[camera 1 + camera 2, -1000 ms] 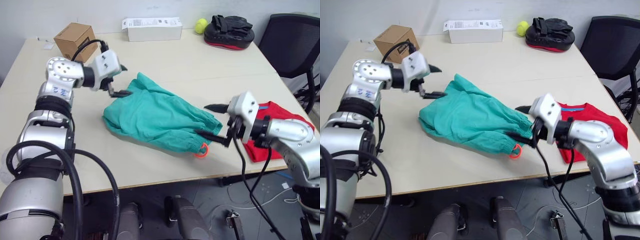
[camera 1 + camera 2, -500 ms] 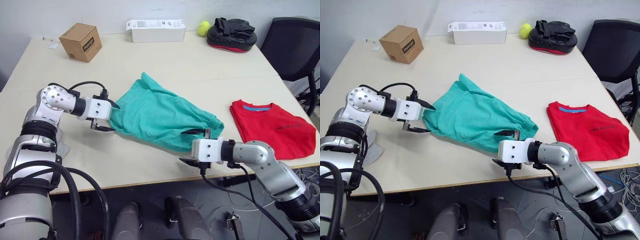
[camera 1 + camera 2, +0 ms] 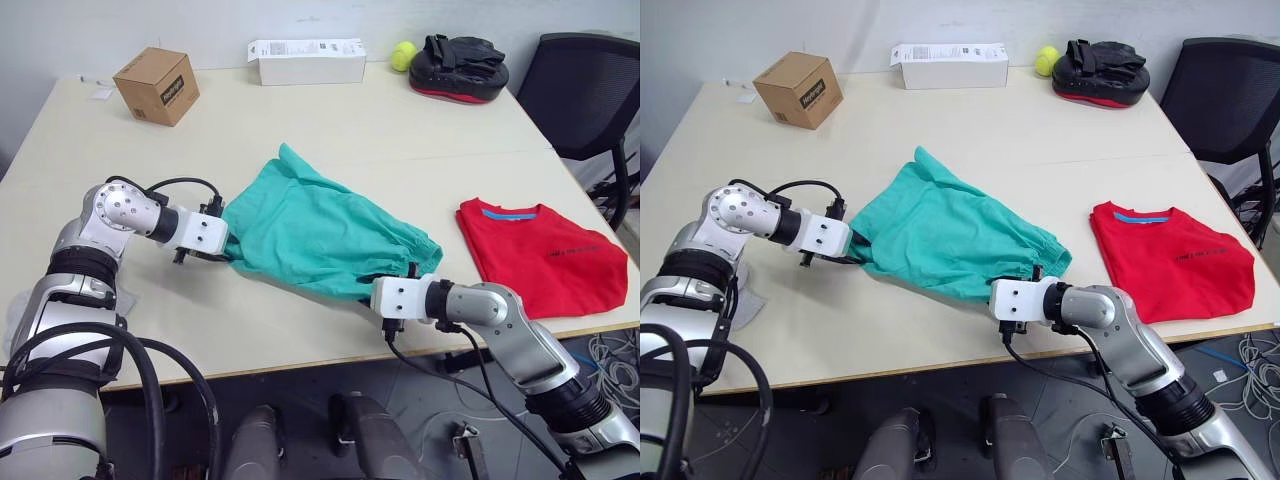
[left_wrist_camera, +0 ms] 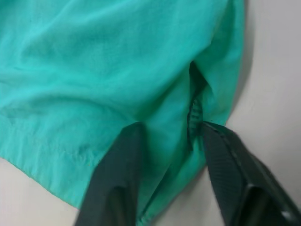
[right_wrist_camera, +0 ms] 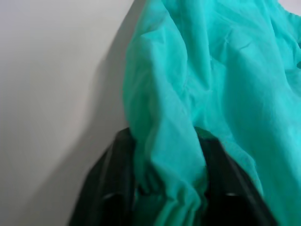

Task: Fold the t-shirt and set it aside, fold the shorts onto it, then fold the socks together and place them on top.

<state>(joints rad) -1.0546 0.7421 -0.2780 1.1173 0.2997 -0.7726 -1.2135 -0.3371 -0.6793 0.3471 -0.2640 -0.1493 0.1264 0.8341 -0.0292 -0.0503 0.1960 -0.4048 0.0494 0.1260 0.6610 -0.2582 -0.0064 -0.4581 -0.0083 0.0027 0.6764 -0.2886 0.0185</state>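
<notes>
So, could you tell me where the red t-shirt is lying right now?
In the left eye view the t-shirt lies flat near the table's right front corner, apart from the shorts.

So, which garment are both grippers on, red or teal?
The teal shorts: left gripper and right gripper sit at its edges; the red t-shirt lies apart.

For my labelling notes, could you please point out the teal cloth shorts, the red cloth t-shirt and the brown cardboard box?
teal cloth shorts (image 3: 310, 230), left eye view, middle.
red cloth t-shirt (image 3: 540, 262), left eye view, chest.
brown cardboard box (image 3: 155, 85), left eye view, front face.
</notes>
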